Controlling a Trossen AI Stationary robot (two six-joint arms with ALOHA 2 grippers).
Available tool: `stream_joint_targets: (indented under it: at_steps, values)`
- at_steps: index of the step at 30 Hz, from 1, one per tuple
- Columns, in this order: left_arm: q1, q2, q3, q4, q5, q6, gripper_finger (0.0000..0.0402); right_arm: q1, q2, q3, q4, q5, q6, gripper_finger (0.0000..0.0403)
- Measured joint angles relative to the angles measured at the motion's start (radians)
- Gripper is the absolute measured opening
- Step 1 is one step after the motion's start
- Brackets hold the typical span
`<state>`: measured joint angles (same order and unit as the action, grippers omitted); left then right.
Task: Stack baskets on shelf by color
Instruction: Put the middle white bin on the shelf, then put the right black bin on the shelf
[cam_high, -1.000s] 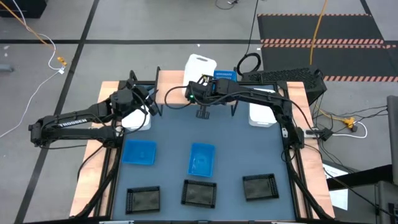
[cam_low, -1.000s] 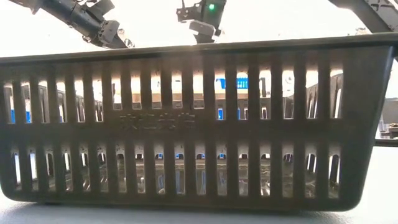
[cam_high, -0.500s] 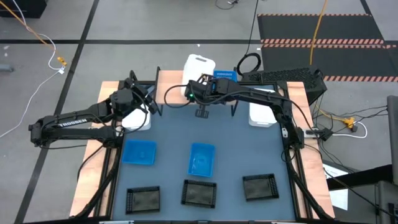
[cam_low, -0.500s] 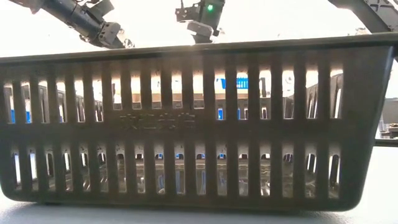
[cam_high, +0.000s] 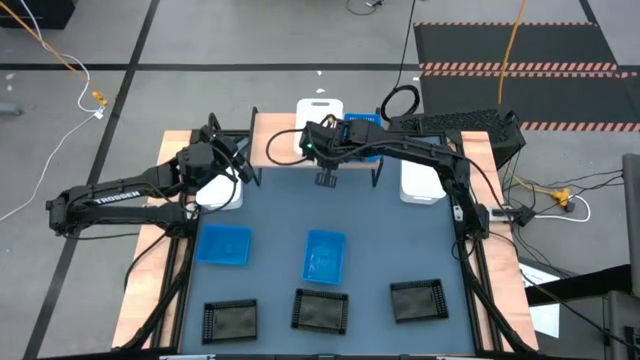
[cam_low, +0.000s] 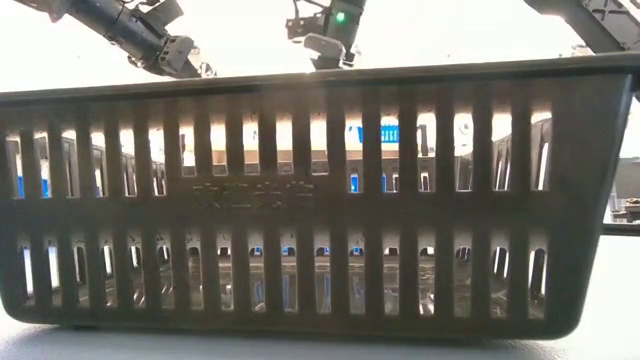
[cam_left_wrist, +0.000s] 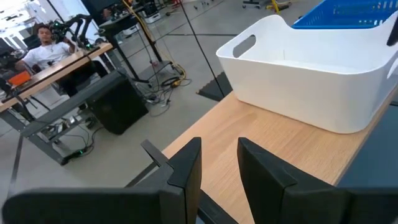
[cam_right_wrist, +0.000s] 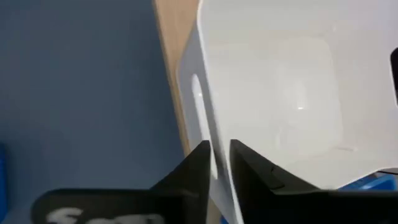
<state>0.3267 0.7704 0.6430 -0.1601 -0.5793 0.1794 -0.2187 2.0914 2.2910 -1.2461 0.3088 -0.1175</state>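
Observation:
A white basket (cam_high: 318, 108) is on the light-wood shelf (cam_high: 272, 150) at the table's far side, next to a blue basket (cam_high: 364, 124). My right gripper (cam_high: 322, 135) (cam_right_wrist: 217, 149) is opening on this white basket (cam_right_wrist: 280, 81). My left gripper (cam_high: 232, 165) (cam_left_wrist: 219, 152) is open and hovers near the shelf's left end, above another white basket (cam_high: 220, 193). From there it sees the shelf's white basket (cam_left_wrist: 311, 74), which rests on the wood by its bottom. A third white basket (cam_high: 420, 185) stands at the right. My right gripper is letting go of the white basket at its side wall's rim (cam_right_wrist: 210, 130), close to the handle slot (cam_right_wrist: 196, 99). One finger (cam_right_wrist: 200, 158) is outside the wall and the other is inside. The fingers come from above, slanting down. The basket's bottom is on the shelf.
Two blue baskets (cam_high: 224, 244) (cam_high: 325, 256) lie mid-mat, and three black baskets (cam_high: 230, 320) (cam_high: 320, 310) (cam_high: 417, 300) line the near edge. One black basket (cam_low: 320, 200) fills the low view. A person sits at a desk beyond the table (cam_left_wrist: 46, 40).
My right gripper has begun to open, letting go of the white basket. The basket was higher and tilted a second ago. It now lies lower and squarer on the shelf beside the blue one.

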Motion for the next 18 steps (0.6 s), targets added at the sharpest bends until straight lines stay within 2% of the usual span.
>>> stream_joint_targets:
  at_steps: [7,12,18]
  values:
    - [0.000,0.000,0.000,-0.001,0.000,0.000,0.0106,-0.005,-0.008,0.000,0.041,0.004,-0.031,0.0115]
    - [0.000,-0.007,0.000,-0.003,0.001,0.000,0.0106,0.010,-0.075,0.000,0.092,0.005,-0.074,0.0120]
    - [-0.024,-0.078,-0.001,-0.011,0.003,0.005,0.0106,0.056,-0.197,0.000,0.093,-0.019,-0.080,0.0121]
